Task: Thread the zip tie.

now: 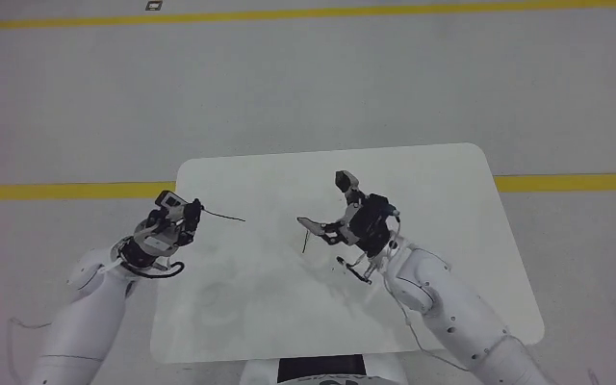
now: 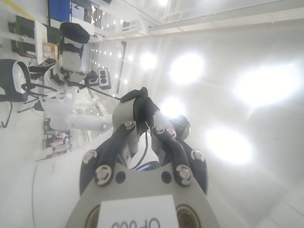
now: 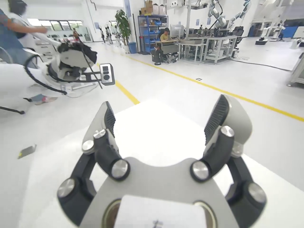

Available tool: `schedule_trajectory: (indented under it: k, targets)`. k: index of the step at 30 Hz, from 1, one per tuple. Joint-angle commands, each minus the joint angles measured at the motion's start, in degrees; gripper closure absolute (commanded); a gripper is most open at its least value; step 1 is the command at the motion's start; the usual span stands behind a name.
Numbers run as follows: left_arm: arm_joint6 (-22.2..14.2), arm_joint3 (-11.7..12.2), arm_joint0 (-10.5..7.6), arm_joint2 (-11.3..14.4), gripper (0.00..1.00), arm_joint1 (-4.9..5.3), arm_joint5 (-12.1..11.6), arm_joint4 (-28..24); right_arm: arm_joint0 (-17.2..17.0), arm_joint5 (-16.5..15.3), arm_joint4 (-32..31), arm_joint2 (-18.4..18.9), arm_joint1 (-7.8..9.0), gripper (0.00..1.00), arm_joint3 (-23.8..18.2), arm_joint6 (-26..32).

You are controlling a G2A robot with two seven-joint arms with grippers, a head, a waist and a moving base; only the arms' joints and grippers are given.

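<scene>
Currently the left end effector (image 1: 190,214) is clenched on the zip tie (image 1: 223,217) above the table's (image 1: 433,192) left edge. The right end effector (image 3: 163,103) hangs released over the middle.

The counter (image 1: 433,183) is a white slab with rounded corners, standing on a pale grey floor (image 1: 289,87). A yellow line (image 1: 87,190) painted on the floor meets the counter's two side edges near its far corners. On the robot's side of that line, near the counter's middle, a short thin dark streak (image 1: 305,243) shows on the top. Whether it is an object or a shadow cannot be told.
</scene>
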Motion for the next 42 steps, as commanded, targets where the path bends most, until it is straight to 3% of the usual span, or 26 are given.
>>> schedule_trajectory:
  k: [1,6,10,13,25,30,42]
  targets:
    - [-2.89,-0.32,0.31,-0.48,1.0,0.19,0.77,1.37,-1.2,-2.08,2.09,0.94,0.19,0.0,-0.99,-1.13]
    - [-3.22,-2.68,1.44,-1.79,1.0,0.42,-1.16,3.12,-2.72,-2.08,6.01,0.83,0.85,0.0,-3.6,-3.54]
    - [-3.22,-6.35,2.87,-2.23,1.0,0.79,-1.61,3.82,-3.55,-2.08,9.67,0.68,1.7,0.0,-5.1,-5.96]
    - [-3.22,-8.83,3.43,-1.62,1.0,1.09,0.23,1.96,-4.31,-2.08,13.14,1.22,2.28,0.0,-5.41,-7.92]
    - [-2.57,-9.27,3.22,-1.46,1.0,1.1,0.31,2.23,-4.4,-2.08,13.59,1.39,2.33,0.0,-5.34,-8.1]
    - [-3.22,-10.53,-0.48,-0.42,1.0,1.26,3.69,2.81,-4.4,-2.08,13.59,1.39,2.33,0.0,-5.34,-8.1]
    - [-3.22,-10.53,-0.48,-0.42,1.0,1.26,3.69,2.81,-4.4,-2.08,13.59,1.39,2.33,0.0,-5.34,-8.1]
